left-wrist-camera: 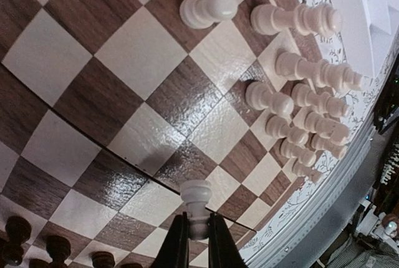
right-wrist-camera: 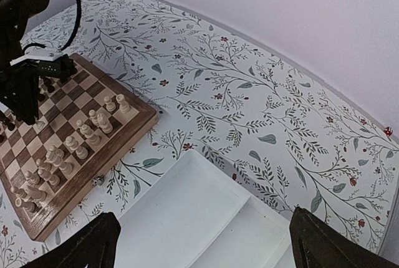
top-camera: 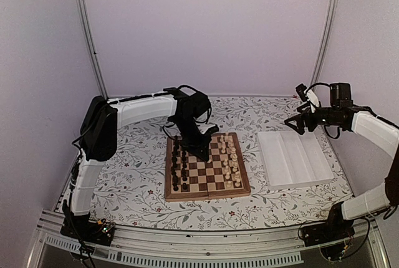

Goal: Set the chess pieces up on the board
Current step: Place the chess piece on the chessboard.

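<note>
The board point(top-camera: 209, 194) lies in the middle of the flowered cloth. Cream chess pieces point(top-camera: 229, 159) stand in two rows along its right side, and they also appear in the left wrist view point(left-wrist-camera: 293, 103) and the right wrist view point(right-wrist-camera: 87, 134). My left gripper point(top-camera: 202, 149) hangs over the far middle of the board, shut on one cream piece point(left-wrist-camera: 196, 201) held by its narrow part just above the squares point(left-wrist-camera: 143, 50). My right gripper point(top-camera: 300, 121) is raised above the far end of the white tray, wide open point(right-wrist-camera: 206, 243), with nothing between its fingers.
Dark pieces point(top-camera: 179, 165) stand in two rows along the board's left side, some showing in the left wrist view point(left-wrist-camera: 56, 249). A white ridged tray point(top-camera: 293, 159) lies right of the board, its near compartments point(right-wrist-camera: 187, 218) holding nothing. Purple walls enclose the table.
</note>
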{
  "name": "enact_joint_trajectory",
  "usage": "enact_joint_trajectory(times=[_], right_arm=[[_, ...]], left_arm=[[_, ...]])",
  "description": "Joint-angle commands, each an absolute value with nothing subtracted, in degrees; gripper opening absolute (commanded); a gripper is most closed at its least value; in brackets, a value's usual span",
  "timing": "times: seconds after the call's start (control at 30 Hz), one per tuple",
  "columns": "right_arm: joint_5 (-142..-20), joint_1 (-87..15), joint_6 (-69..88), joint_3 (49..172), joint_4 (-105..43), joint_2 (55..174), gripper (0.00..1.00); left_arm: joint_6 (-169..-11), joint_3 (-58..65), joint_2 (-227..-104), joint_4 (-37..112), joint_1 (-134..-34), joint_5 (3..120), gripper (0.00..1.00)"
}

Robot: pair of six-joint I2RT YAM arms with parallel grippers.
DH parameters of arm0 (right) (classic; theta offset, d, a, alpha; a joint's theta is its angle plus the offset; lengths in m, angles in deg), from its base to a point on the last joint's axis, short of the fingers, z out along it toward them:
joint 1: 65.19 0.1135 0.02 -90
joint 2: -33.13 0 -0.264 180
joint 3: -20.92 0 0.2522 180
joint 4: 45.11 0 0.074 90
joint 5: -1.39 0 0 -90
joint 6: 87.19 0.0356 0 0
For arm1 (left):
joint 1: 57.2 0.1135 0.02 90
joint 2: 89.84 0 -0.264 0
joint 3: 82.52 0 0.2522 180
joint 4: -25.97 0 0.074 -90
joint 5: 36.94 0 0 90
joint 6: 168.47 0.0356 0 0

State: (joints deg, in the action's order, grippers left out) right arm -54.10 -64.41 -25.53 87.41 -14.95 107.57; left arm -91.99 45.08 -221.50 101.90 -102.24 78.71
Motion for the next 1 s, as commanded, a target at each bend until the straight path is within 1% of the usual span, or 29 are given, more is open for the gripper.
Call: enact_joint_trajectory(times=[0.0,0.2,0.3,0.53,0.63,0.8,0.97], right_arm=[[-52.68,-64.51,-26.24,88.03,-14.13,108.50,0.99],[-52.63,-64.48,-26.45,88.28,-13.73,109.13,0.99],[-52.49,-64.49,-26.46,88.36,-13.62,109.48,0.99],[-52.31,-64.49,-26.54,88.55,-13.29,109.94,0.99],[-52.22,-64.49,-26.53,88.55,-13.19,110.08,0.99],[-52.09,-64.44,-26.56,88.72,-12.98,110.39,0.99],[-51.66,-64.50,-26.63,88.73,-12.82,110.60,0.99]], left_arm=[[-92.38,44.13,-221.51,104.39,-102.27,77.08,0.00],[-92.34,44.24,-221.93,104.47,-102.25,76.84,0.00],[-92.19,44.50,-222.60,104.24,-102.21,77.20,0.03],[-92.25,45.16,-223.71,103.57,-102.34,78.82,0.06],[-92.31,45.49,-223.79,102.88,-102.47,80.01,0.13],[-92.01,46.49,-223.55,101.92,-102.77,80.59,0.31],[-91.61,47.38,-222.41,102.10,-102.85,79.33,0.33]])
